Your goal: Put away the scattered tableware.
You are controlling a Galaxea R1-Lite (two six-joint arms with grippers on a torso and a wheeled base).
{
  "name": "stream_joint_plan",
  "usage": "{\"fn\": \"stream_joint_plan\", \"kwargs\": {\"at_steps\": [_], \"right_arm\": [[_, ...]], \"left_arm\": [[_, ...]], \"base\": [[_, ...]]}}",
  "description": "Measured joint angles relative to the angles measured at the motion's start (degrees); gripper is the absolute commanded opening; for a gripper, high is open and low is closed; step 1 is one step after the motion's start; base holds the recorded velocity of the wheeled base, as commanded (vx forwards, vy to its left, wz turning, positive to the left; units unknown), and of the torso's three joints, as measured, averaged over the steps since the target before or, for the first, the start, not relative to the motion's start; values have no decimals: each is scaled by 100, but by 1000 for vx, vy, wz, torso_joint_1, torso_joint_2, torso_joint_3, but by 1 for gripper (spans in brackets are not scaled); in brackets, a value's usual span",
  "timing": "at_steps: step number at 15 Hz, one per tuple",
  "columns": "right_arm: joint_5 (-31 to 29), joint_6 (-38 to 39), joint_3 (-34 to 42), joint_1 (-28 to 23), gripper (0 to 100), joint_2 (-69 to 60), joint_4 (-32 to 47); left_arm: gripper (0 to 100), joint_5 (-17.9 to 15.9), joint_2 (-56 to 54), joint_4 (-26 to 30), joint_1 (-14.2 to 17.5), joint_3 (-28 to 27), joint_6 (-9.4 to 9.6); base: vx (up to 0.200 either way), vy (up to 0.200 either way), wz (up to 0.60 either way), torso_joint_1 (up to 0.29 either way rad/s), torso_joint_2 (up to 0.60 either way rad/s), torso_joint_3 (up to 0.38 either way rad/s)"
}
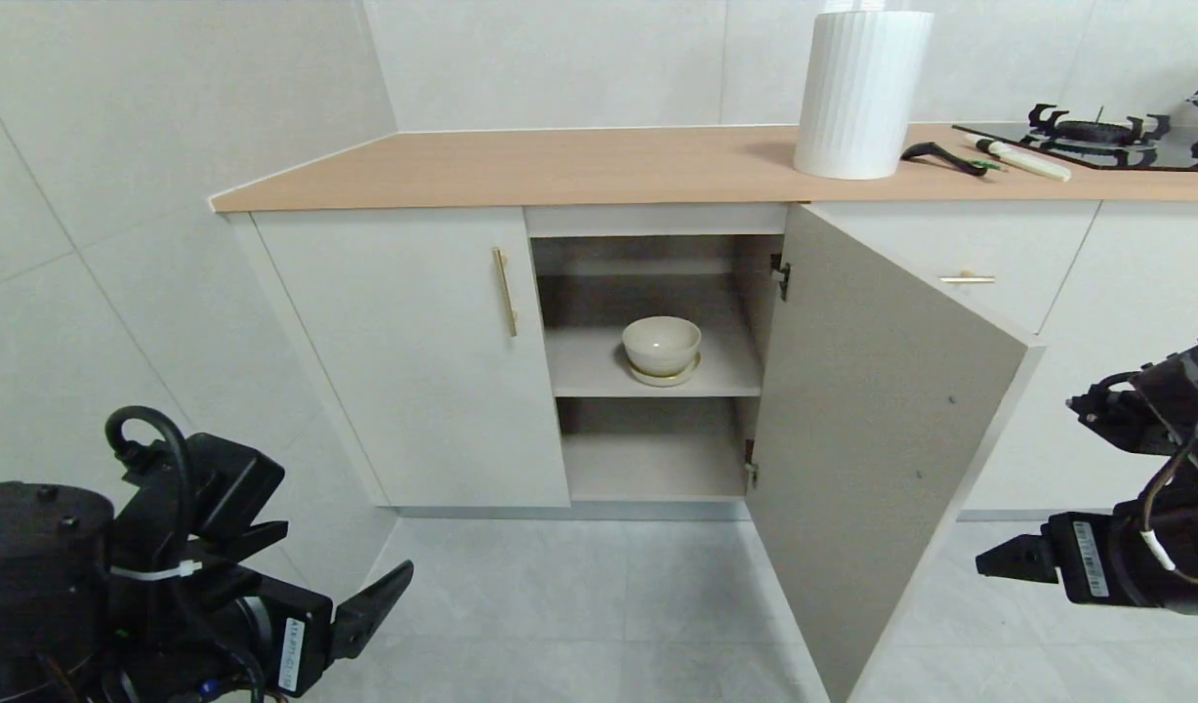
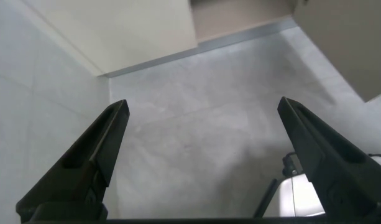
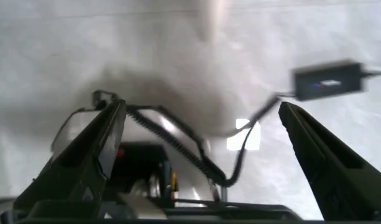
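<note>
One cream ceramic bowl sits on a matching saucer on the middle shelf of the open white cabinet. Left gripper and right gripper hang spread wide, empty, over the grey floor.

My left end effector and right end effector are matte black, wedge-fingered; my wrists carry a looped black cable, a white plastic zip tie and a white, perhaps barcoded, paper sticker.

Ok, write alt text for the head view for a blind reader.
A cream bowl sits on a small plate on the upper shelf of a cabinet whose door stands open. The left gripper and right gripper hang low, fingers open.
</note>
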Motion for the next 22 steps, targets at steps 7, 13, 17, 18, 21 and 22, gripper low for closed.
{"fn": "stream_joint_plan", "kwargs": {"at_steps": [7,13,17,18,21,22], "right_arm": [[-115,-213,-389,-1499,100,405,-447],[-110,720,-417,-1827,100,1097,-1865],[-26,909,-411,-1762,100,1276,-2002],[-4,947,-411,-1736,100,1331,-2068],[40,1042,-406,-1679,100,1598,-2303],[126,1044,-406,-1634,100,1666,-2314]], "left_arm": [[100,0,-2,0,0,15,0],[100,-2,-2,-9,0,11,0],[100,-10,4,-9,0,11,0],[100,-10,4,-11,0,11,0],[100,-11,1,-15,0,13,-5],[100,-10,-5,-26,0,9,-5]], "base": [[0,0,0,0,0,0],[0,0,0,0,0,0],[0,0,0,0,0,0],[0,0,0,0,0,0],[0,0,0,0,0,0],[0,0,0,0,0,0]]}}
